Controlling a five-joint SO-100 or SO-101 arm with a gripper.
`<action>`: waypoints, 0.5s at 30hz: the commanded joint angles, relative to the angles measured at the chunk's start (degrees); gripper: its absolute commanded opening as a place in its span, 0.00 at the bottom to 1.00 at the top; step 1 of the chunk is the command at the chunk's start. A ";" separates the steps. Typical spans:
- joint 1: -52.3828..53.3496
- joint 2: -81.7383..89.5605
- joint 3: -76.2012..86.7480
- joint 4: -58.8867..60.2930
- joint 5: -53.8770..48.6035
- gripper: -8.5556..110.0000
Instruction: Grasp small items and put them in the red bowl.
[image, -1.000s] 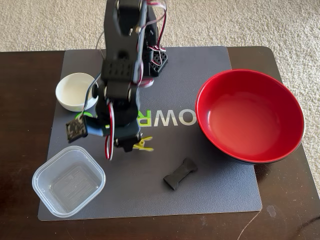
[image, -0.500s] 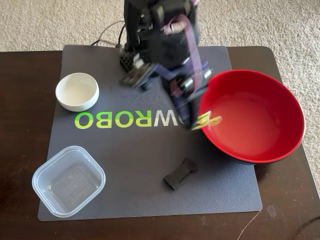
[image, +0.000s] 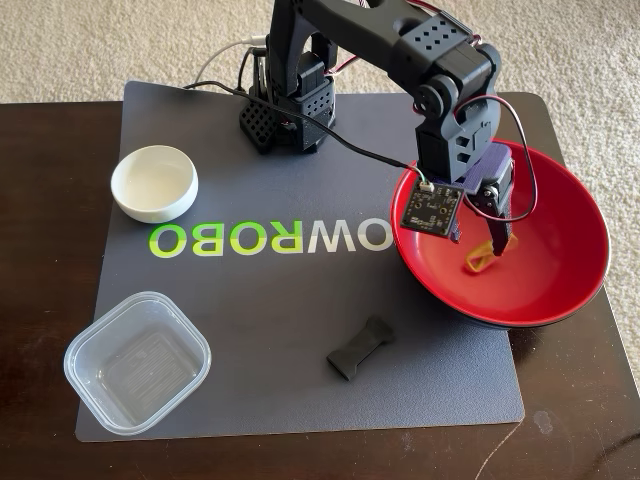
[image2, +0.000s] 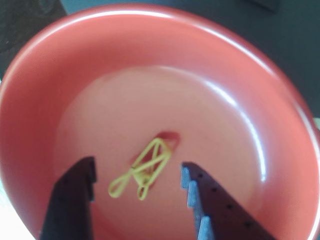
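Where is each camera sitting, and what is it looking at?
Fixed view: sits high above the table, looking down at the mat, red bowl and the whole arm.
Wrist view: rides on the arm, looking down into the red bowl; only the open gripper fingers show.
Both show the yellow clothespin lying loose in the bowl.

Grey mat (image: 300, 330), dark table (image: 50, 160), carpet (image: 100, 40)
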 joint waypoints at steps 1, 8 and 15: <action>7.38 8.26 -4.92 3.60 -3.16 0.29; 34.37 -1.41 -13.18 8.61 -2.81 0.29; 32.70 -19.07 -13.45 7.47 5.62 0.28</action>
